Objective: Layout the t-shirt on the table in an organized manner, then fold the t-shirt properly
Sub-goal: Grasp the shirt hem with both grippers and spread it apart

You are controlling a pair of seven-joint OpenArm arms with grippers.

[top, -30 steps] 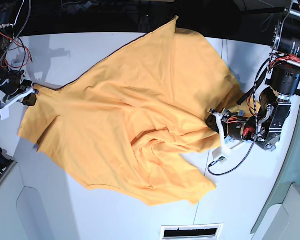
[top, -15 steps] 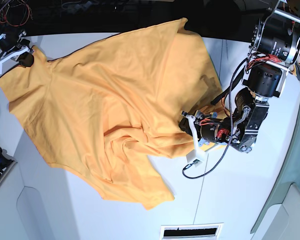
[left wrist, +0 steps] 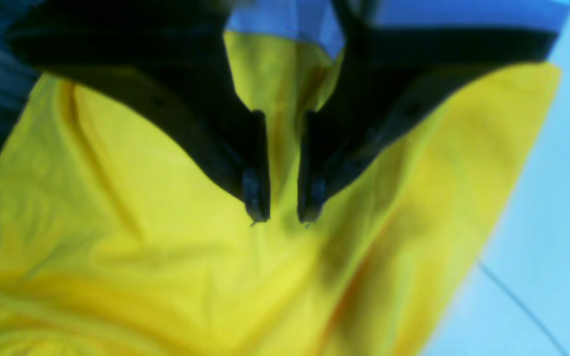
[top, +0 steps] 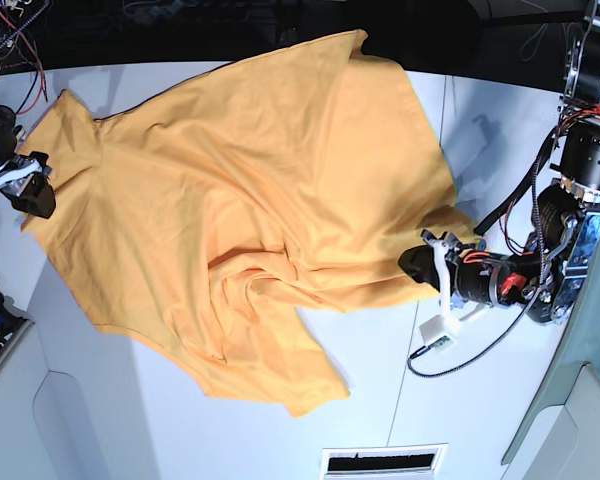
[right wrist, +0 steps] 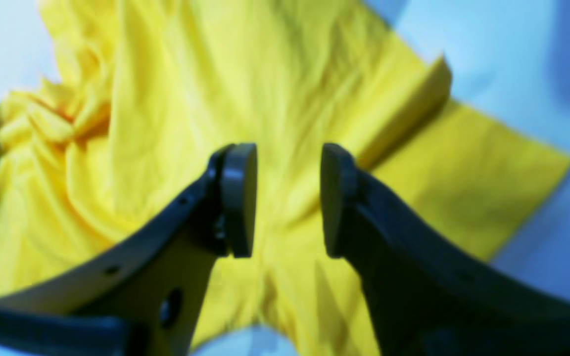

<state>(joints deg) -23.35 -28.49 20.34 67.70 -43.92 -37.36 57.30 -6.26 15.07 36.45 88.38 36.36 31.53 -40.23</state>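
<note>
Base view: right end effector (top: 35, 195) now released; left end effector (top: 412, 268) above t-shirt (top: 250, 200), holding nothing.

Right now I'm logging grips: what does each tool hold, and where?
Left tool is above the shirt, holding nothing; right tool is open, holding nothing.

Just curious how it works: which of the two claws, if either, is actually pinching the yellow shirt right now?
Neither: the t-shirt lies below the left gripper's part-open jaws. The right gripper stands open, nothing between its pads.

Soft, matt, creased cloth t-shirt (top: 240, 180) on smooth matt white table (top: 460, 400).
</note>
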